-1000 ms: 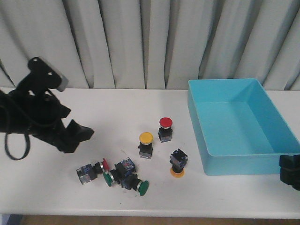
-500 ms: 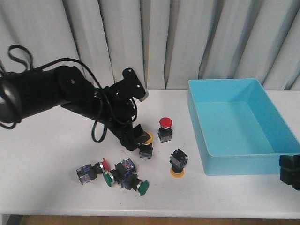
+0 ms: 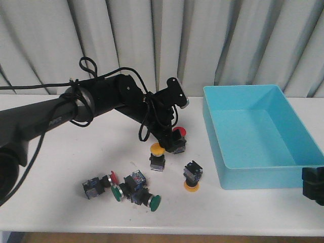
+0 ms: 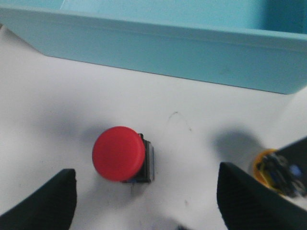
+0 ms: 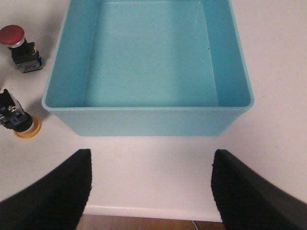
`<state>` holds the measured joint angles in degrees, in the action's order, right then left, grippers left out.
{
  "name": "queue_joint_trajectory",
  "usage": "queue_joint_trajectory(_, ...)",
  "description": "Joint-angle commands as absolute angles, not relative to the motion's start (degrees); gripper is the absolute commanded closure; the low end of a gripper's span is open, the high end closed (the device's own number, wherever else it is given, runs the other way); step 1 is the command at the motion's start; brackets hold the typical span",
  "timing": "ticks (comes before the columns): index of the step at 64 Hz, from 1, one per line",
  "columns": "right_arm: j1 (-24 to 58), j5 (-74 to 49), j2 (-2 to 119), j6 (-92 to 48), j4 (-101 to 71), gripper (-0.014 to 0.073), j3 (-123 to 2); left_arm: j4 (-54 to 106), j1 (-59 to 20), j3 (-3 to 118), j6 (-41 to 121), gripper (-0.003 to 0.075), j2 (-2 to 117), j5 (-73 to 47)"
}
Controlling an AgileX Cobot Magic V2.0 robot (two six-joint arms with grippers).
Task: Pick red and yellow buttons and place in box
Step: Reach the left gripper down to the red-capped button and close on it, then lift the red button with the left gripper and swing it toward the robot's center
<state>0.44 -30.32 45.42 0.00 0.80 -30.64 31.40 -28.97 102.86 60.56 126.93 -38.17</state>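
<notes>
While my left arm reaches across the white table (image 3: 61,167), the large rectangular turquoise-blue plastic bin (image 3: 304,132) stands on the table's right side, its floor bare in my right wrist view. My left gripper (image 3: 170,140) hangs with its fingers spread wide apart, holding nothing, right over the upright push-button with the round red cap and dark blocky body (image 4: 120,154); in my left wrist view that button stands on the table between my two finger pads (image 4: 48,201), touching neither, with the bin's wall beyond it. My right gripper (image 5: 149,191) hovers high above the table's near right edge, just in front of the bin, its fingers likewise wide apart and holding nothing. Just beside the red one, nearer to me, stands an upright yellow-capped push-button (image 3: 157,157). Another yellow-capped button (image 3: 193,176) lies tipped cap-down between that one and the bin. A second red-capped button (image 3: 97,184) lies on its side to the left, next to two green-capped buttons (image 3: 137,191) lying close together.
</notes>
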Motion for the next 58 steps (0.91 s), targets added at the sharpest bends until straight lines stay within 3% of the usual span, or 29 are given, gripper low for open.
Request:
queue_joint_trajectory(1, 0.13, -26.3, 45.59, 0.0, 1.02, 0.0095, -32.52, 33.3, -29.34, 109.21, 60.53, 0.015, 127.04, -37.89)
queue_joint_trajectory(34, 0.13, -26.47, 45.59, 0.0, 1.02, 0.0095, -32.52, 33.31, -29.15, 118.39, 58.54, 0.016, 137.75, -38.82)
queue_joint_trajectory(58, 0.13, -26.47, 45.59, 0.0, 1.02, 0.0095, -32.52, 33.31, -29.15, 118.39, 58.49, 0.0386, 137.75, -38.77)
